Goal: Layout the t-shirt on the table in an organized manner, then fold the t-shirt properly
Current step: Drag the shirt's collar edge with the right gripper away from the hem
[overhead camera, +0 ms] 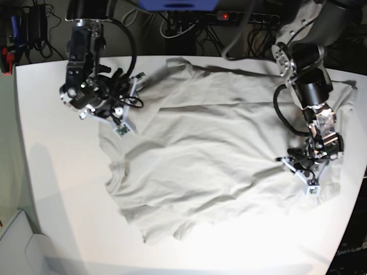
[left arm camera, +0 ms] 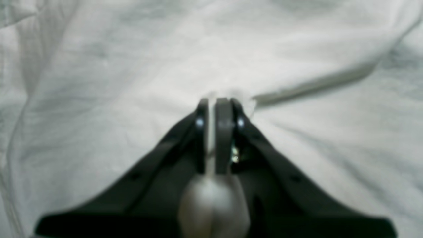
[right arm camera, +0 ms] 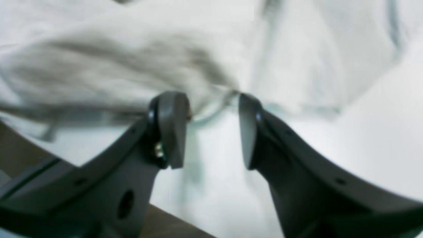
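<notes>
The light grey-beige t-shirt (overhead camera: 212,149) lies spread out and wrinkled on the white table (overhead camera: 57,172), its sleeves toward the left and right edges. My left gripper (overhead camera: 307,177) is down on the shirt's right part. In the left wrist view the left gripper (left arm camera: 216,99) is shut, with a small tuft of the t-shirt (left arm camera: 132,66) pinched at its tips. My right gripper (overhead camera: 120,127) is at the shirt's left edge. Seen from the right wrist, the right gripper (right arm camera: 211,102) is open and its fingertips are over the hem of the t-shirt (right arm camera: 115,59), well above the table (right arm camera: 380,132).
Cables and a power strip (overhead camera: 246,16) run behind the table's far edge. In the right wrist view the table's edge shows close by, with brown floor (right arm camera: 19,155) beyond it. Bare tabletop stretches along the left and front sides.
</notes>
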